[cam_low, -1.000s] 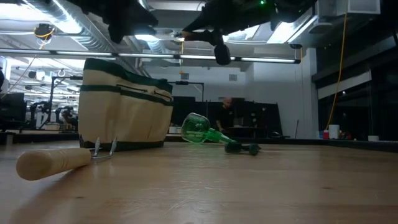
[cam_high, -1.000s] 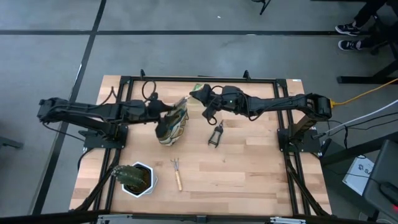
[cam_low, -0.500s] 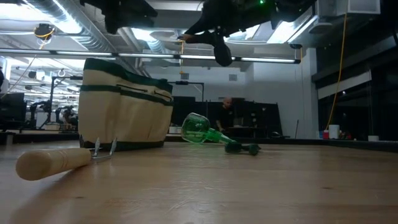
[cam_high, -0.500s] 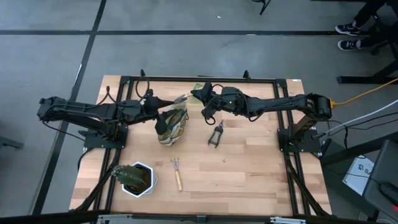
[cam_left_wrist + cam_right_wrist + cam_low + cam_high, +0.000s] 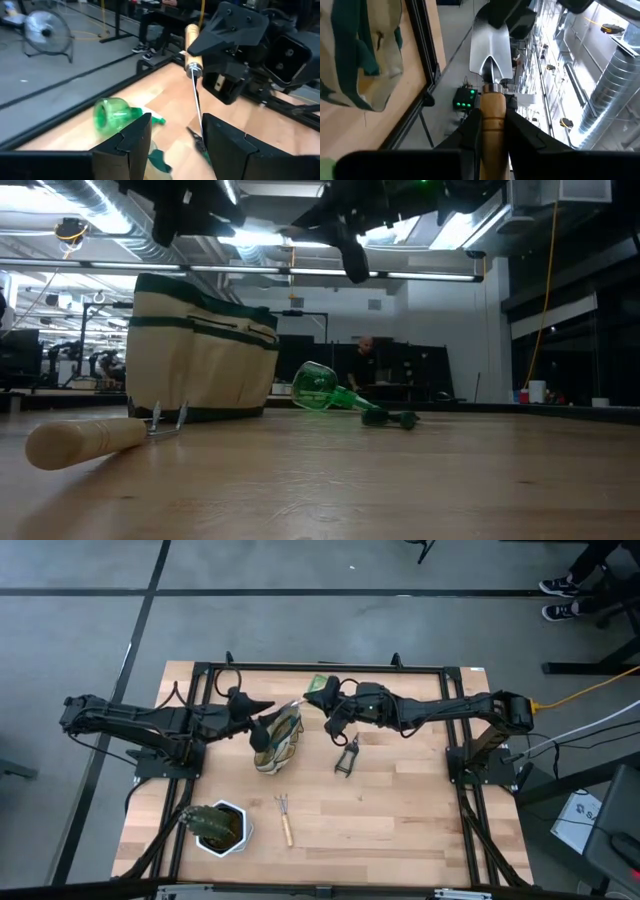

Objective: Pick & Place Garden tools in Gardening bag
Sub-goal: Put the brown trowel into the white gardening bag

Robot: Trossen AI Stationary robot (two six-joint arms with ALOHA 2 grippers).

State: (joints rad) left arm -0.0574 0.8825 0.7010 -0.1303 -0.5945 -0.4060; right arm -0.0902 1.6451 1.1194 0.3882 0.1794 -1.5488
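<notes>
Trowel (image 5: 491, 75) in right gripper (image 5: 492, 131)

Both arms (upper parts) leave the low view

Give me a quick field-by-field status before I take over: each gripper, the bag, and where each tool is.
right gripper: shut on the trowel, held raised beside the bag
left gripper: open, holding nothing, at the bag's left
gardening bag: upright on the table, left of centre
spray bottle: lying on its side behind the bag
pruning shears: on the table, right of the bag
little rake: on the table, in front of the bag
white pot: front left corner
</notes>
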